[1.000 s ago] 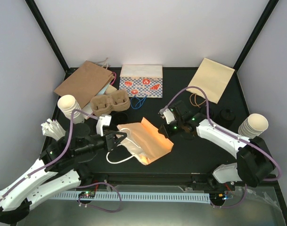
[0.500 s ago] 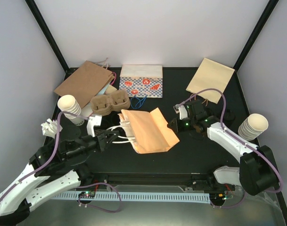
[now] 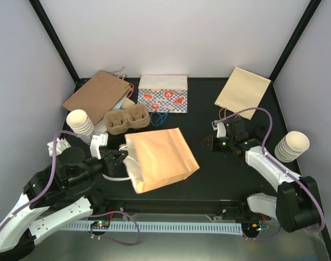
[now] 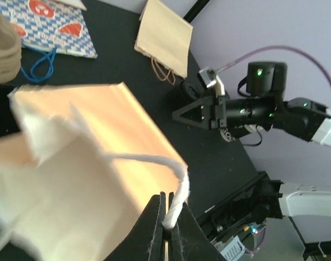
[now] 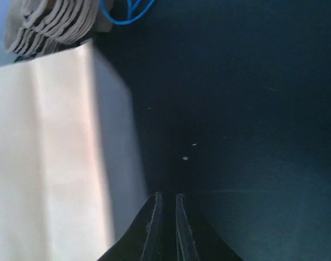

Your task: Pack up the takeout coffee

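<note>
The orange-tan paper bag [image 3: 162, 160] is held up off the black table [image 3: 225, 174] at centre, and it also fills the left wrist view [image 4: 100, 141]. My left gripper [image 3: 119, 160] is shut on its white cord handle [image 4: 179, 190], at the bag's left end. My right gripper [image 3: 207, 142] is shut and empty, just right of the bag and apart from it. One small black cup [image 3: 261, 132] stands behind the right arm, and it also shows faintly in the left wrist view [image 4: 188, 89]. I see a second black cup. The cardboard tray stack [image 3: 127, 119] sits behind the bag.
Stacked white paper cups stand at the left [image 3: 80, 122] and at the right edge [image 3: 292, 145]. A brown bag [image 3: 97, 95], a blue patterned bag [image 3: 163, 93] and a beige bag [image 3: 243, 91] lie along the back. Crumpled white paper [image 3: 54, 147] lies at left.
My left gripper has drawn back to the left, pulling the bag by its handle so that it turned broadside. My right gripper has moved right, away from the bag's edge.
</note>
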Tool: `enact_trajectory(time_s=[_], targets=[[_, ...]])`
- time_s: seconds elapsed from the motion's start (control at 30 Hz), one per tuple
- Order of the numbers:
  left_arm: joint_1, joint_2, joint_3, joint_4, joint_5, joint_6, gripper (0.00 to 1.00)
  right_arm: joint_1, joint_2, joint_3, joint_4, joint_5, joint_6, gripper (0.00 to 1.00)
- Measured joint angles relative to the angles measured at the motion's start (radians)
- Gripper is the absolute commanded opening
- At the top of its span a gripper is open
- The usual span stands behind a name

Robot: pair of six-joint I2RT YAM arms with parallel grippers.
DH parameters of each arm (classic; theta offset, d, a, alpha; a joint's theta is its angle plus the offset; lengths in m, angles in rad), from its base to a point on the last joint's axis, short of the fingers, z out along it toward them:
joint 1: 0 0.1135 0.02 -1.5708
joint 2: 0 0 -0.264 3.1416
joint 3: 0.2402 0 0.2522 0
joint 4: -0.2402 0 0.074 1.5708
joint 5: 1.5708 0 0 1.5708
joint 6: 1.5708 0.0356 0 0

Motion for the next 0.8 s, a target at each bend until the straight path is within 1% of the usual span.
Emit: enact_trajectory(time_s=[0.2, 0.3, 0.57, 0.73, 0.8], targets=[[0.000, 0.012, 0.049, 0.014, 0.009, 0.023, 0.02, -0.019, -0.014, -0.037, 0.002, 0.044, -0.001, 0.11], [0.000, 0.059, 0.048, 0.051, 0.054, 0.036, 0.02, -0.019, -0.011, -0.047, 0.009, 0.038, -0.008, 0.22], [0.000, 0.207, 0.056, 0.158, 0.142, 0.068, 0.02, -0.019, -0.001, -0.055, 0.008, -0.027, -0.066, 0.28], [0.000, 0.301, 0.129, 0.220, 0.195, 0.089, 0.02, -0.019, -0.011, -0.054, -0.029, -0.031, -0.098, 0.30], [0.000, 0.347, 0.158, 0.249, 0.218, 0.098, 0.02, -0.019, -0.026, -0.052, -0.042, -0.033, -0.104, 0.34]])
